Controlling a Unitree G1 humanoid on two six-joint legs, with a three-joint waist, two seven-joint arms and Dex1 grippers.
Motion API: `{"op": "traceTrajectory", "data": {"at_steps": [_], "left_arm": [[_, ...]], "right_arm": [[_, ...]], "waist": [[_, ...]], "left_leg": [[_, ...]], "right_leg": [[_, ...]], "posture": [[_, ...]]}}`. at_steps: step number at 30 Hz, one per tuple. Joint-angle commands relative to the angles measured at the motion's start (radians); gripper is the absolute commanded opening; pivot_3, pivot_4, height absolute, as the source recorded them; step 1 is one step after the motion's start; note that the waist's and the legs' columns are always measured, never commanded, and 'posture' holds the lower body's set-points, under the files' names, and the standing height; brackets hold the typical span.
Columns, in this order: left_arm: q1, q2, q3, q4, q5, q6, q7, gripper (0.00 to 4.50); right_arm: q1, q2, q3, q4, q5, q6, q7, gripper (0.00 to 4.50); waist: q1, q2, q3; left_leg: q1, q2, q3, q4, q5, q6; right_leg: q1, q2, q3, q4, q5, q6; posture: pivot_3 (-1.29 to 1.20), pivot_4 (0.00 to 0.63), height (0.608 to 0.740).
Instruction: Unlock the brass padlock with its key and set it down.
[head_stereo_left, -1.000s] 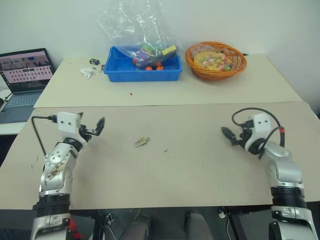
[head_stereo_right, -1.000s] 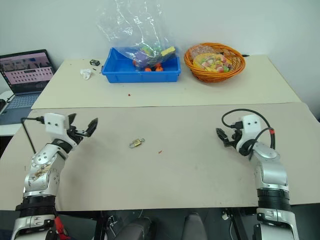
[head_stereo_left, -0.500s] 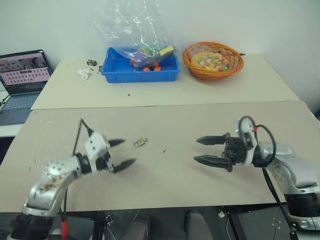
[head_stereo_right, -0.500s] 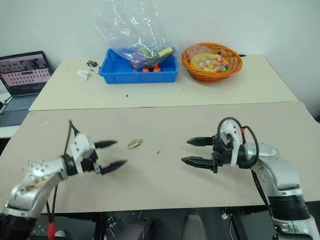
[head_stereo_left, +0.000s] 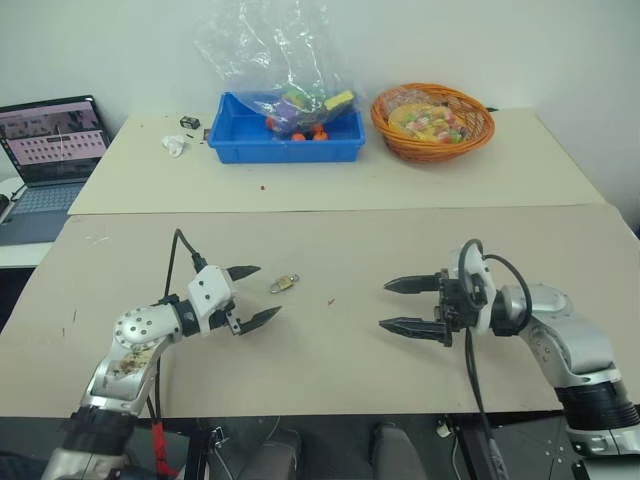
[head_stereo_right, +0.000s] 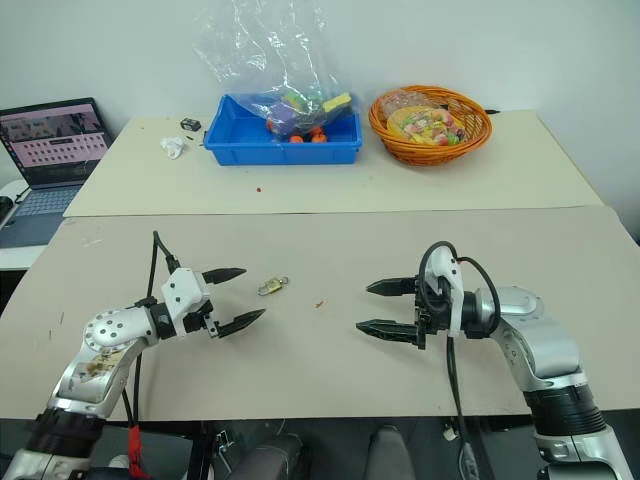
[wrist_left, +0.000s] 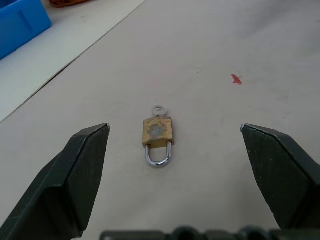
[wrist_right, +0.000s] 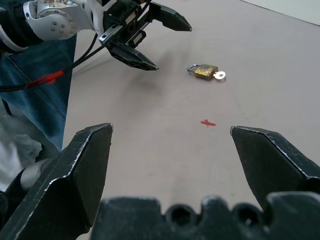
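Beige bench (head_stereo_left: 400, 380): brass padlock (wrist_left: 158, 132) lying flat, key (wrist_left: 159, 109) in its base. Left gripper (head_stereo_left: 256, 294) near it, right gripper (head_stereo_left: 398, 305) further off; both fingers apart, empty.

Both arms are silver-grey metal with rounded joint housings and black ribbed cuffs near the lower end. The left arm's shell is scuffed and speckled with brown marks. Each wrist carries a white boxy camera block. The left pincer (head_stereo_left: 248, 296) has two black tapered, pointed fingers on a black base; the right pincer (head_stereo_left: 408, 305) is the same build. A thin black cable loops over each wrist, the right one in a rounded loop with a small red band. A red cable tie hangs low on the left arm.
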Motion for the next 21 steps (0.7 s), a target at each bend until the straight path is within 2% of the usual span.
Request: {"op": "traceTrajectory", "data": {"at_steps": [1,14,18,21], "left_arm": [[-0.072,-0.035,-0.009,0.099,0.010,-0.040,0.004,4.50],[-0.230,-0.153,-0.081,0.460,0.071,-0.094,-0.057,4.50],[-0.238,-0.160,-0.075,0.490,0.071,-0.089,-0.062,4.50],[-0.202,-0.146,-0.078,0.419,0.066,-0.067,-0.073,4.50]], "right_arm": [[0.001,-0.013,-0.038,-0.048,0.002,-0.022,-0.014,4.44],[0.031,-0.028,-0.094,-0.130,0.038,0.010,-0.067,4.44],[0.032,-0.021,-0.111,-0.148,0.061,0.023,-0.082,4.44],[0.037,-0.022,-0.116,-0.168,0.066,0.029,-0.107,4.44]], "waist": [[0.001,0.000,0.000],[0.001,0.000,0.000],[0.003,0.000,0.000],[0.001,0.000,0.000]], "left_leg": [[0.000,0.000,0.000,0.000,0.000,0.000],[0.001,0.000,0.001,0.002,0.000,0.000],[0.006,0.000,0.001,0.001,0.000,0.001],[0.007,0.000,0.002,0.001,-0.001,0.001]], "right_leg": [[0.000,0.000,0.000,0.000,0.000,0.000],[0.002,0.000,0.000,0.001,0.001,0.000],[0.006,0.000,0.001,0.001,0.001,0.000],[0.008,0.000,0.001,0.000,0.001,0.001]], "posture": [[0.00,0.150,0.740],[0.00,0.150,0.740],[0.00,0.150,0.740],[0.00,0.150,0.740]]}}
